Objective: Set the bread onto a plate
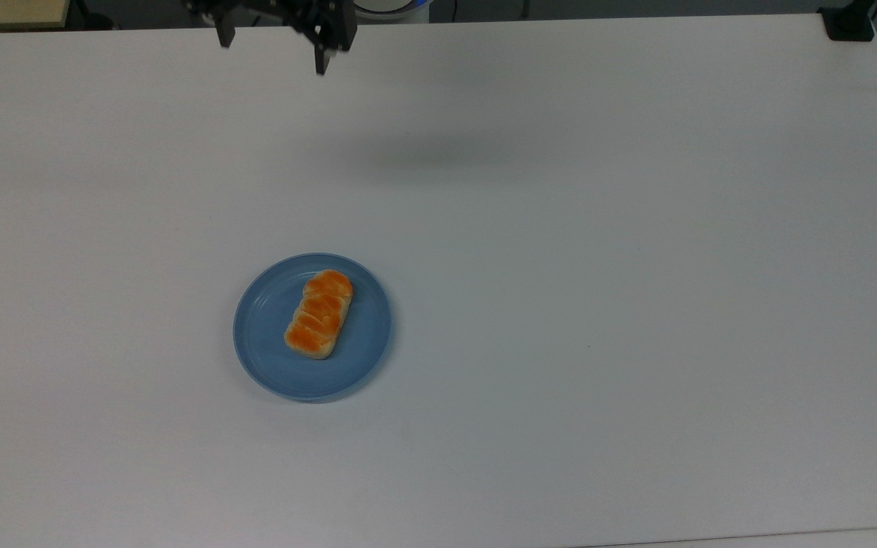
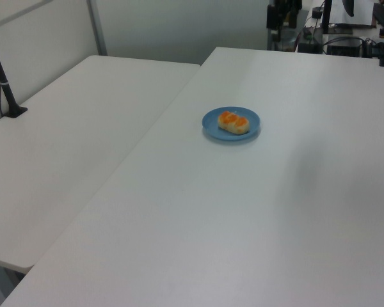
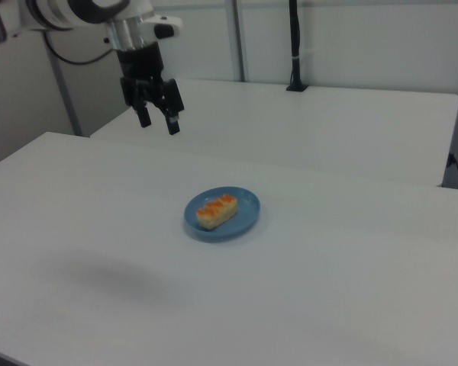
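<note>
The bread [image 1: 318, 313] lay on the blue plate [image 1: 267, 358] on the white desk [image 1: 636, 266], well apart from the fingers [image 3: 171, 120]. The gripper [image 3: 158, 120] hung high above the desk, fingers spread wide and empty.

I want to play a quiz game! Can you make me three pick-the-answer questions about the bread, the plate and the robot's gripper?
1. Where is the bread?
A. On the plate
B. On the bare table
C. In the gripper

2. What colour is the plate?
A. Red
B. Blue
C. Green

3. How is the gripper?
A. Shut on the bread
B. Pressed on the plate
C. Open and empty, high up

Answers:
1 A: the bread lies on the plate, inside its rim.
2 B: the plate is plain blue.
3 C: the gripper hangs above the table, away from the plate, fingers apart with nothing between.
</note>
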Action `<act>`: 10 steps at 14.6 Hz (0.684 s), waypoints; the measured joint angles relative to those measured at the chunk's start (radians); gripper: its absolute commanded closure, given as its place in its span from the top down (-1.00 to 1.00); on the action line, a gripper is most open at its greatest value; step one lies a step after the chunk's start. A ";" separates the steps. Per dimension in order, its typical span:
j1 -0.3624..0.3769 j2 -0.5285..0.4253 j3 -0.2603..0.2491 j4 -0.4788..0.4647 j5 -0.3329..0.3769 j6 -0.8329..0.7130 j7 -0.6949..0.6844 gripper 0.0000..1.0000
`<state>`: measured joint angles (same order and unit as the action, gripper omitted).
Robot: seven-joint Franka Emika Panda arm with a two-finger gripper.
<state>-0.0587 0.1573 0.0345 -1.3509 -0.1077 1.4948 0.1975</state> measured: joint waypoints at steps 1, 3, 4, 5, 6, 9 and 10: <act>-0.002 -0.019 -0.002 -0.003 0.013 -0.008 -0.011 1.00; -0.012 -0.061 -0.010 -0.025 0.034 -0.011 -0.063 1.00; -0.020 -0.084 -0.013 -0.045 0.040 -0.011 -0.092 1.00; -0.025 -0.102 -0.014 -0.067 0.043 -0.011 -0.116 1.00; -0.030 -0.119 -0.016 -0.094 0.044 0.000 -0.149 1.00; -0.044 -0.124 -0.023 -0.140 0.044 0.098 -0.202 1.00; -0.053 -0.124 -0.024 -0.153 0.044 0.127 -0.215 1.00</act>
<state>-0.1117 0.0334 0.0108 -1.5039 -0.0633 1.6218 -0.0177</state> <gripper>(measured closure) 0.000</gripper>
